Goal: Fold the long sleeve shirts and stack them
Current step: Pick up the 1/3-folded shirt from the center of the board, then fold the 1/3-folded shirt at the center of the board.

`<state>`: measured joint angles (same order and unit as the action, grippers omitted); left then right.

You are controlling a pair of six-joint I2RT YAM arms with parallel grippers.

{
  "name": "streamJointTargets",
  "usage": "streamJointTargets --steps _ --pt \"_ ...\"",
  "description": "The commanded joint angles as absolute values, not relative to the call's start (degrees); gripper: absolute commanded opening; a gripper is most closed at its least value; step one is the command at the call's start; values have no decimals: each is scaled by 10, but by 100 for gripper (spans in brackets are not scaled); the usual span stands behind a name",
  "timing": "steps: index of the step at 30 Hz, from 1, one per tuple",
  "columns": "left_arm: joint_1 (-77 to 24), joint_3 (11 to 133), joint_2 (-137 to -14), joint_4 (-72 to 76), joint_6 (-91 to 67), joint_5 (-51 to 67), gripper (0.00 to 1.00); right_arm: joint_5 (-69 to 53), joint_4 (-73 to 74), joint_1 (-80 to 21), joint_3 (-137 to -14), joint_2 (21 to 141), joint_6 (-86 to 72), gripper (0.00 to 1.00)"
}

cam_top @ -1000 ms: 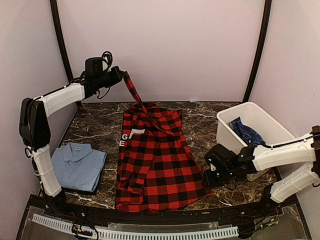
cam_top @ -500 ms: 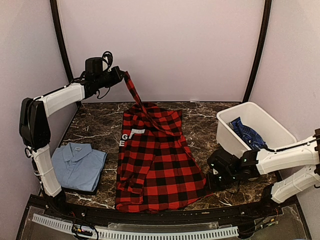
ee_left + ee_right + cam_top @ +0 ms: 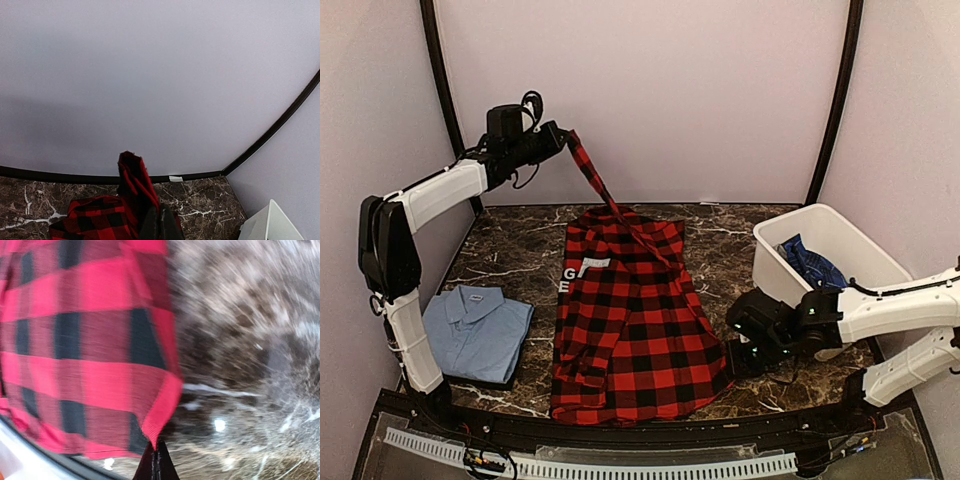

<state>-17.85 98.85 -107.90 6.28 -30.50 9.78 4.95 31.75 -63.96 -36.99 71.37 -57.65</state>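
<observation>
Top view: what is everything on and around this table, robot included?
checked shirt: one, red-and-black, spread mid-table, one sleeve held up
light blue shirt: one, folded, near-left of the table
dark blue shirt: one, patterned, crumpled in the bin
bin: one, white, right side
table: one, dark marble
left gripper: black, raised back-left, shut on the sleeve
right gripper: black, low, apparently pinching the checked shirt's near-right hem corner

Red-and-black checked flannel [image 3: 630, 320], light blue shirt [image 3: 475, 330], white bin [image 3: 778, 278].
</observation>
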Motion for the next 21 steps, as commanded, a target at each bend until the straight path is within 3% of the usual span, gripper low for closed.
streamJointTargets --steps 1,21 --pt "-170 1013 -1046 60 -289 88 0 70 338 -664 -439 720 -563 0" --pt "-60 959 -974 47 -269 108 0 -4 222 -726 -575 932 -491 0"
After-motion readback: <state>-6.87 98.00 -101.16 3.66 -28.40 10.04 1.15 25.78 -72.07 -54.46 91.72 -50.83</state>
